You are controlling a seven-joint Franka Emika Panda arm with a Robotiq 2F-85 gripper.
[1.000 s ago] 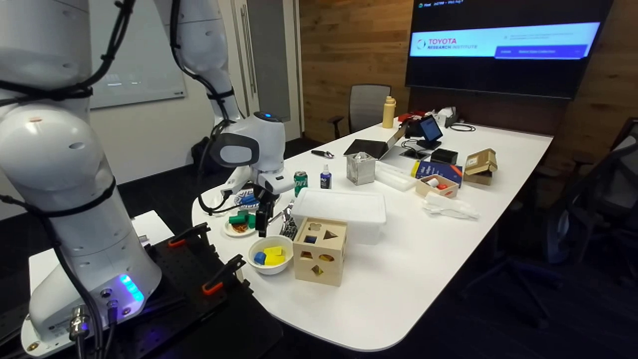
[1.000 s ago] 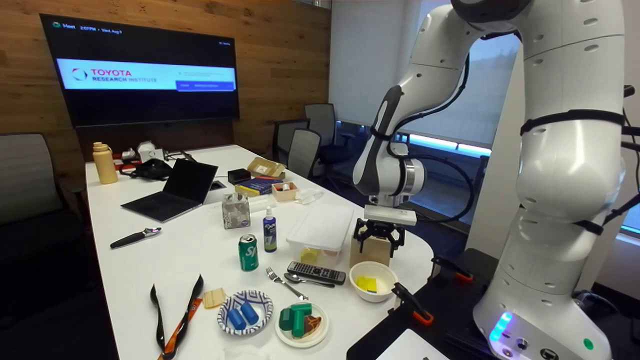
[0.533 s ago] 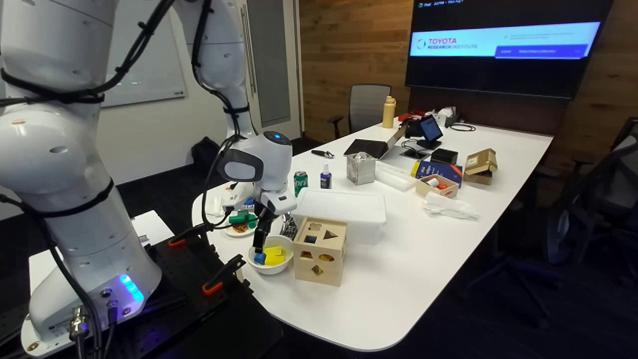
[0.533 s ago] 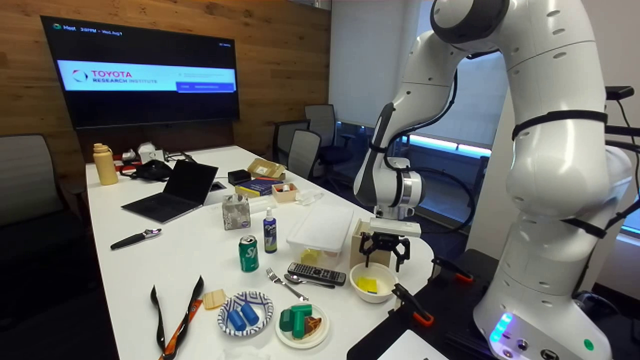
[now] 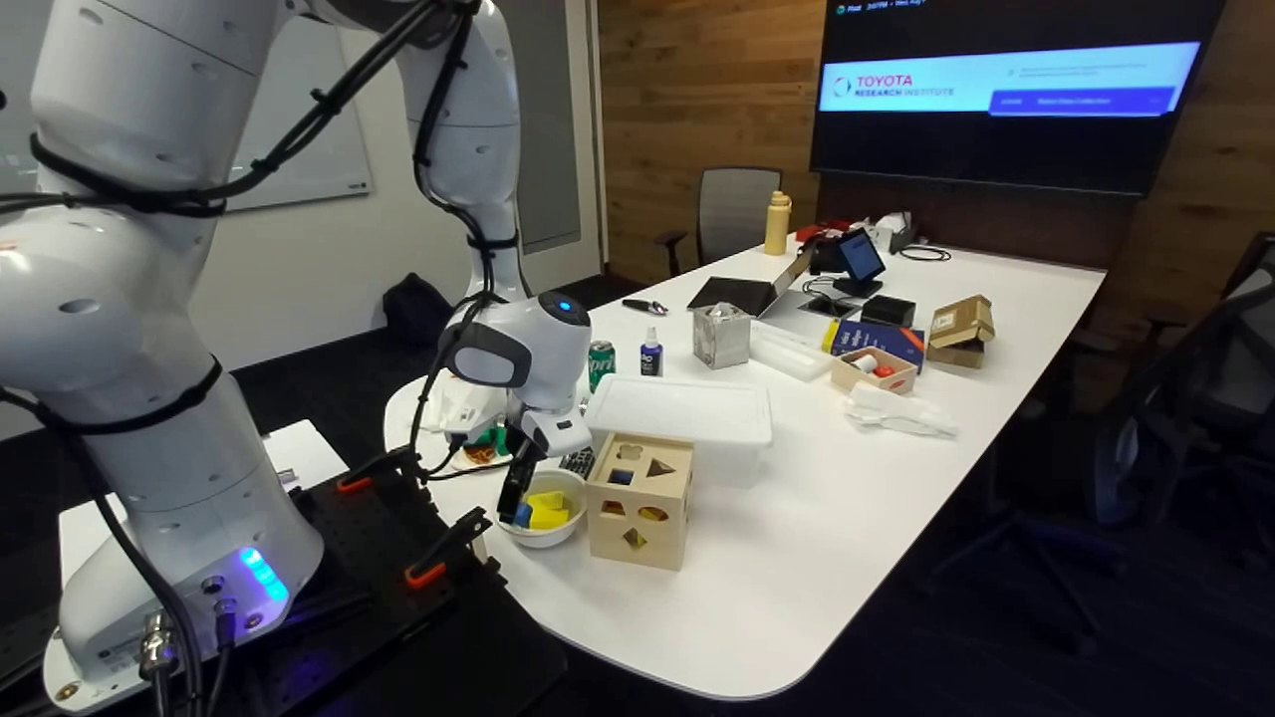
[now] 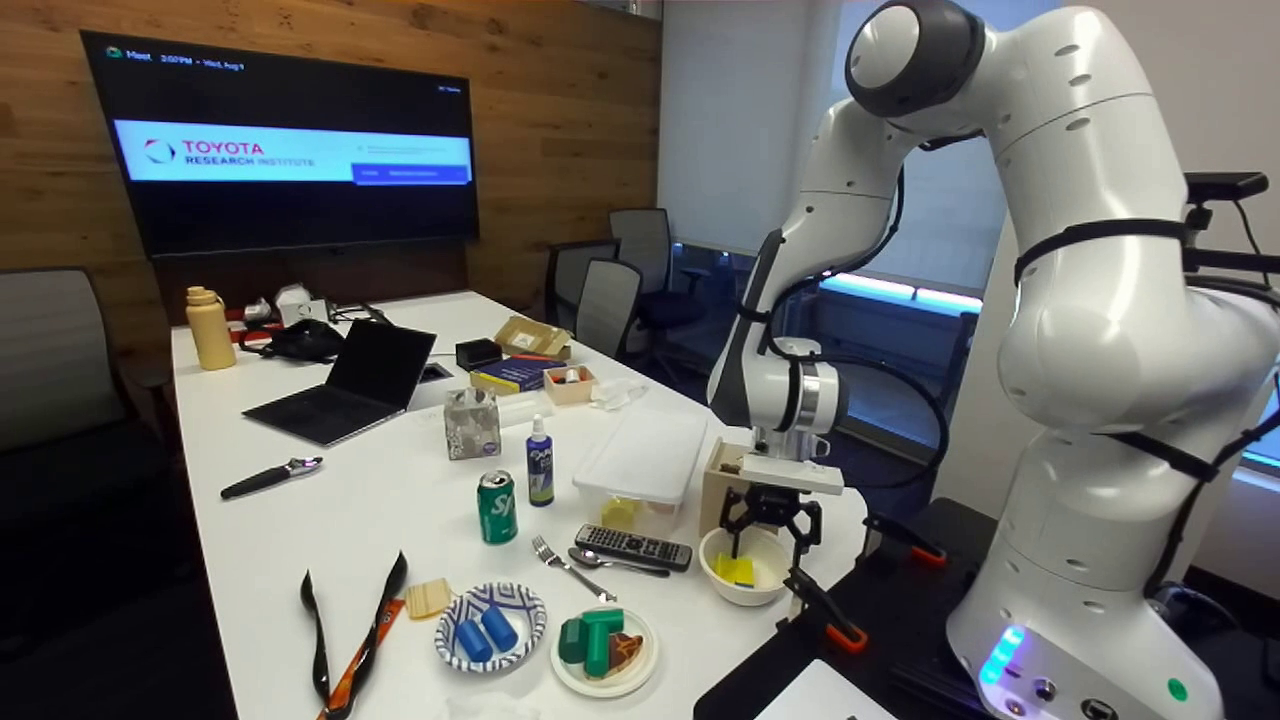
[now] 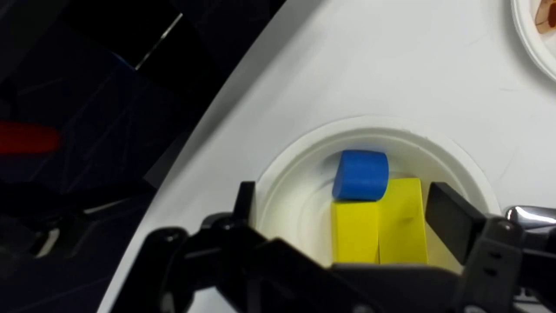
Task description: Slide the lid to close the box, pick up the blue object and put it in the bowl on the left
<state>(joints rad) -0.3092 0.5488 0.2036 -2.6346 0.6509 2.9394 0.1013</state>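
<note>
Jaws: wide apart and clamped on nothing, pointing down at the white bowl (image 7: 369,124); by the wrist view one side appears over the bowl's inside, the other just past its rim. I judge the spread is meant to straddle the blue block (image 7: 360,175).
White bowl: its sloping wall pens in the blue block and two yellow blocks (image 7: 402,224), likely to stop them straying.
Wooden box (image 5: 632,521): on the counter (image 6: 390,500), just beside the white bowl; the lid (image 5: 640,472), apparently its holed top panel, looks seated, so I judge it closed.
Patterned bowl (image 6: 528,606): left of the white bowl in an exterior view; the two blue blocks (image 6: 499,628) in it suggest to me the intended destination.
Blue block: inside the white bowl, on its side, touching or nearly touching the yellow blocks; short, matte, rounded along its length, flat at the visible end; liable to roll, in my judgement, if pinched off-centre.
</note>
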